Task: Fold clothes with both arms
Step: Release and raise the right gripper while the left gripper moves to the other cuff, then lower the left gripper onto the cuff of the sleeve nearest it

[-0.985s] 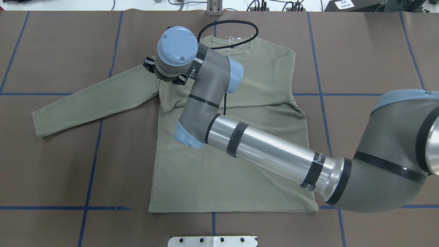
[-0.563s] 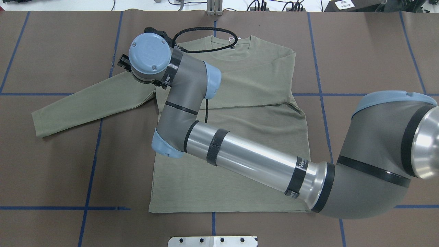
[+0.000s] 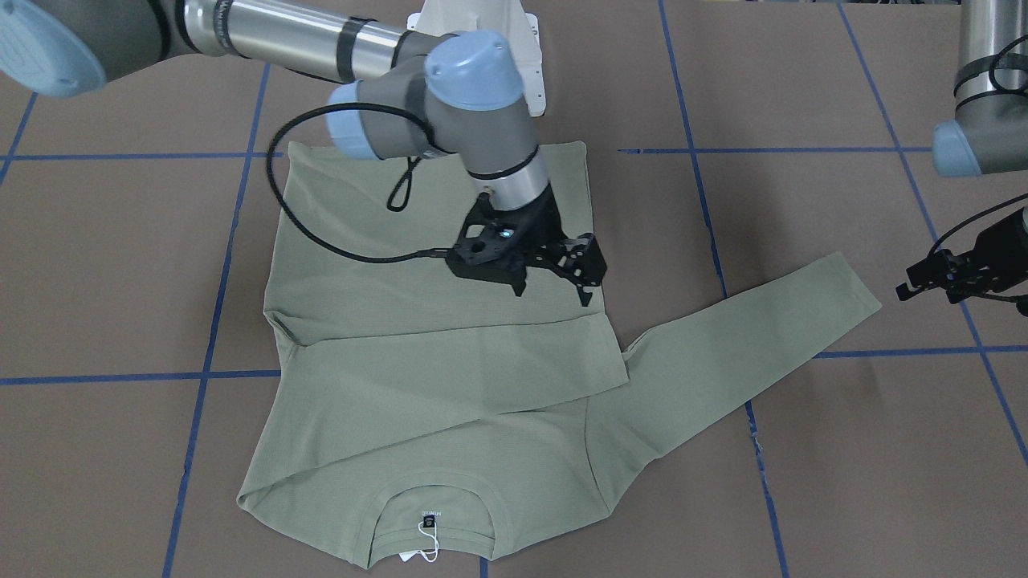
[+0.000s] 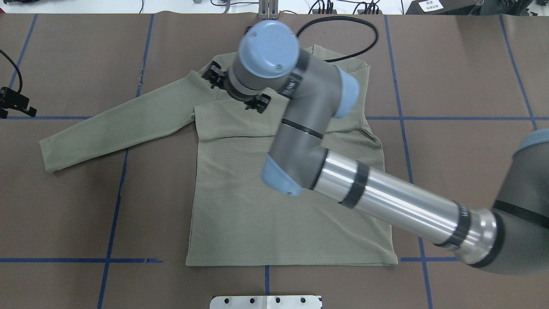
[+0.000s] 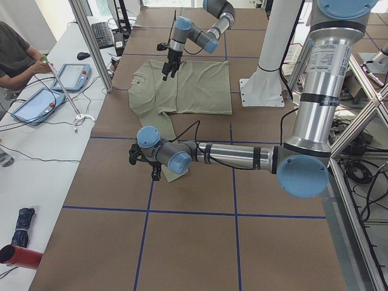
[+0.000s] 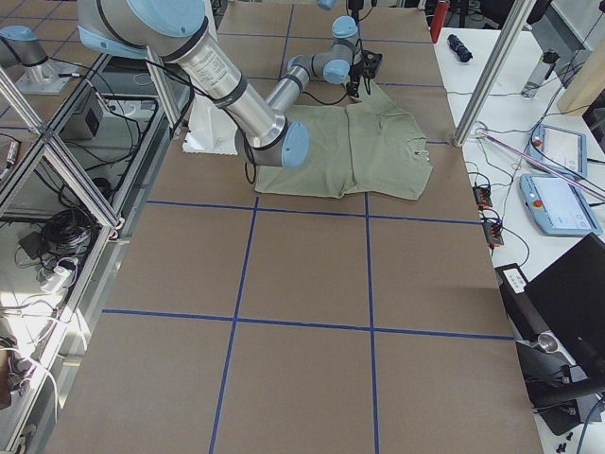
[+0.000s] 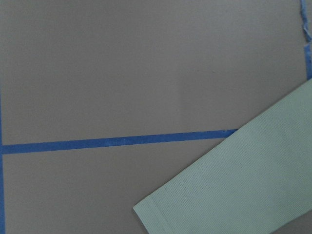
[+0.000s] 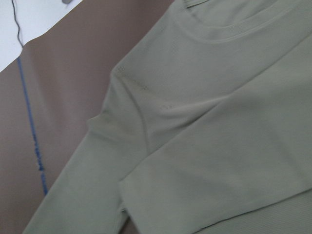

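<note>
Brown table covering [image 4: 64, 206], gridded with blue tape [image 4: 55, 260], carries a sage-green long-sleeved shirt [image 4: 257, 214]. It is spread flat at mid-table, with its hem toward the robot and its ribbed collar [image 3: 434, 491] toward the operators' side. A black neck label [image 3: 430, 522] shows inside the collar. One folded sleeve [image 3: 450, 365] lies across the chest. The other, outstretched sleeve [image 4: 116, 124] runs off to the robot's left, its cuff [image 7: 165, 214] flat on the covering.

The right gripper [image 3: 554, 289] hangs over the shirt's chest on the outstretched sleeve's side. It is clear of the cloth, with its fingers spread and nothing between them. The right arm [image 4: 386, 201] reaches diagonally over the shirt's body.

The left gripper [image 3: 956, 277] hovers just beyond the cuff, off the cloth, and its fingers are apart. The left arm [image 5: 242, 156] stretches low over the table.

Past the table's end, a person [image 5: 15, 54] sits at a white bench beside two tablets [image 5: 36, 103].
</note>
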`<state>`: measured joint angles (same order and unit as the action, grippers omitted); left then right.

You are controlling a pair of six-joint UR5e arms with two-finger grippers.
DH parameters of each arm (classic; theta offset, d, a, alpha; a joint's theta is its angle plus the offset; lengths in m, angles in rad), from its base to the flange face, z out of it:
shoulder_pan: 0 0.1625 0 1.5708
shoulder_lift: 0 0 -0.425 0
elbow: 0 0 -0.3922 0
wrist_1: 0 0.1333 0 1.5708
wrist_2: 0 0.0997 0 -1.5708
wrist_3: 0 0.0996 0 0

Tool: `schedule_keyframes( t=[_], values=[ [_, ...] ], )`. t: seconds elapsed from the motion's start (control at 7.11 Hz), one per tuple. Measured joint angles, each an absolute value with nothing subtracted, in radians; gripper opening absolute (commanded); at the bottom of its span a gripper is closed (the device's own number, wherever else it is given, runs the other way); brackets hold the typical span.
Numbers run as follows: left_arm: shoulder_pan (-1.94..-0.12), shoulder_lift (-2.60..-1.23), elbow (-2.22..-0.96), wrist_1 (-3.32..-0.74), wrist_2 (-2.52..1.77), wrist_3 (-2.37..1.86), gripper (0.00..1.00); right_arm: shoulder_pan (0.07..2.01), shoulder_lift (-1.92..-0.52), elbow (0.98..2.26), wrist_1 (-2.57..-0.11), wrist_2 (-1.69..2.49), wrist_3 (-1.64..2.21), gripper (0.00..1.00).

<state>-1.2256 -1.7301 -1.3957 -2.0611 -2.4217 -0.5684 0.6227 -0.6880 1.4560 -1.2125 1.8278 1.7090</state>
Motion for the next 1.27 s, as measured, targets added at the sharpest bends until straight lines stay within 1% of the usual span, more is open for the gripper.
schedule_keyframes(
  t=[0.14, 0.28, 0.42, 0.56, 0.7, 0.84, 1.13, 1.27],
  values=[
    [-1.207, -1.743, -1.357, -2.067, -2.420, -0.582, 0.82, 0.670, -0.853, 1.621, -1.220, 1.890, 1.703, 1.00],
    [-1.194, -1.749, -1.331, -2.069, -2.420, -0.586, 0.81, 0.716, -0.991, 1.746, -1.221, 1.942, 1.682, 1.00],
    [-1.183, -1.752, -1.313, -2.069, -2.419, -0.588, 0.77, 0.748, -1.088, 1.829, -1.221, 1.974, 1.647, 1.00],
    [-1.171, -1.757, -1.301, -2.070, -2.418, -0.593, 0.74, 0.761, -1.137, 1.867, -1.222, 1.986, 1.624, 1.00],
    [-1.157, -1.761, -1.293, -2.070, -2.417, -0.603, 0.72, 0.765, -1.158, 1.880, -1.222, 1.991, 1.615, 1.00],
    [-1.138, -1.764, -1.288, -2.071, -2.417, -0.610, 0.70, 0.766, -1.166, 1.882, -1.222, 1.992, 1.612, 1.00],
    [-1.114, -1.764, -1.285, -2.070, -2.416, -0.614, 0.59, 0.766, -1.168, 1.882, -1.221, 1.991, 1.611, 1.00],
    [-1.108, -1.763, -1.284, -2.070, -2.416, -0.614, 0.59, 0.766, -1.168, 1.882, -1.221, 1.990, 1.611, 1.00]
  ],
)
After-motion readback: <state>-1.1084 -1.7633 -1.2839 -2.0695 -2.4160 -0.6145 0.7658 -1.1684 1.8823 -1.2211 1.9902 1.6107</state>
